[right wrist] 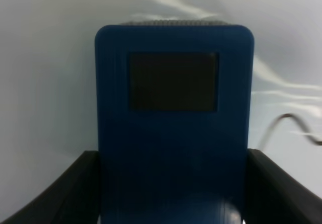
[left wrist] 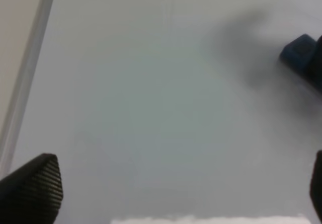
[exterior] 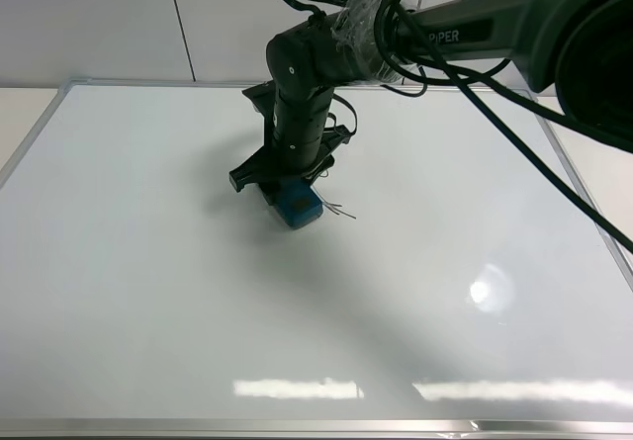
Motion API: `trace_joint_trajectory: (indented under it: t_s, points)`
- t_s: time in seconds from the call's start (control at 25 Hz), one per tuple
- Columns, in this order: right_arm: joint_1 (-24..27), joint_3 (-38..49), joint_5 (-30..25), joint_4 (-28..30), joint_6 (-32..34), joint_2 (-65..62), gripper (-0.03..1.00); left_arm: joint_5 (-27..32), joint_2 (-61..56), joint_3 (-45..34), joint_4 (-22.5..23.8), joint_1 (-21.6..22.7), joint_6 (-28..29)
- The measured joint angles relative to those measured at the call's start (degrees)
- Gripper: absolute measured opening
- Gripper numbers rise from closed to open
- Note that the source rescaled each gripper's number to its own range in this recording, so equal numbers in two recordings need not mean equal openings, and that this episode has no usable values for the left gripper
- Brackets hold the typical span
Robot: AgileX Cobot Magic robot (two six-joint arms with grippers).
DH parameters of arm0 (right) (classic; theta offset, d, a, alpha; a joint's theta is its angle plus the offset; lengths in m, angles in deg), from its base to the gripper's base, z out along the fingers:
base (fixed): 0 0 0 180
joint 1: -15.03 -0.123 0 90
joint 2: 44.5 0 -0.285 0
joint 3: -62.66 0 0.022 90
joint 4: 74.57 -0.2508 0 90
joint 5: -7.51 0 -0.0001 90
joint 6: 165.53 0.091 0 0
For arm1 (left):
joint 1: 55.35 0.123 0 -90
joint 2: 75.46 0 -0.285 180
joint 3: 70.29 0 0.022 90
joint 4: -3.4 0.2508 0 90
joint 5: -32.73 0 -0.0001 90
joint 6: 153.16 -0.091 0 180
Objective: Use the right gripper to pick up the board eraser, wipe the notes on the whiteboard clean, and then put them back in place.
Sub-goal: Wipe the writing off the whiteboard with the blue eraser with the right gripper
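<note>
The whiteboard [exterior: 148,262] fills the exterior high view. My right gripper [exterior: 287,188] points down over its upper middle and is shut on the teal-blue board eraser [exterior: 297,206], which rests on the board. In the right wrist view the eraser [right wrist: 173,128] sits between the two black fingers [right wrist: 65,194], with one dark square patch showing. A short remnant of the black notes [exterior: 341,209] lies just right of the eraser; it also shows in the right wrist view [right wrist: 282,126]. My left gripper [left wrist: 181,183] is open above bare board, and the eraser's corner [left wrist: 297,53] shows in the left wrist view.
The board's silver frame [exterior: 30,143] runs along the left side and also shows in the left wrist view [left wrist: 25,83]. Bright glare spots [exterior: 490,290] lie at the right and along the near edge. The right arm's black cables [exterior: 514,133] hang across the upper right.
</note>
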Motion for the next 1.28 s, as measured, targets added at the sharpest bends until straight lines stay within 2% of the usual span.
trace_joint_trajectory:
  t_s: [0.16, 0.4, 0.76, 1.12, 1.28]
  points:
    - [1.68, 0.00, 0.05, 2.07, 1.37, 0.00, 0.02, 0.00, 0.00, 0.00, 0.00, 0.00, 0.00]
    - [8.17, -0.04, -0.26, -3.11, -1.05, 0.00, 0.02, 0.00, 0.00, 0.00, 0.00, 0.00, 0.00]
    - [16.48, -0.52, -2.22, -3.78, -3.87, 0.00, 0.02, 0.00, 0.00, 0.00, 0.00, 0.00, 0.00]
    - [17.22, -0.59, -3.51, -5.97, -13.74, -0.06, 0.02, 0.00, 0.00, 0.00, 0.00, 0.00, 0.00]
    - [17.28, -0.67, -5.71, -9.03, -17.58, -0.06, 0.02, 0.00, 0.00, 0.00, 0.00, 0.00, 0.00]
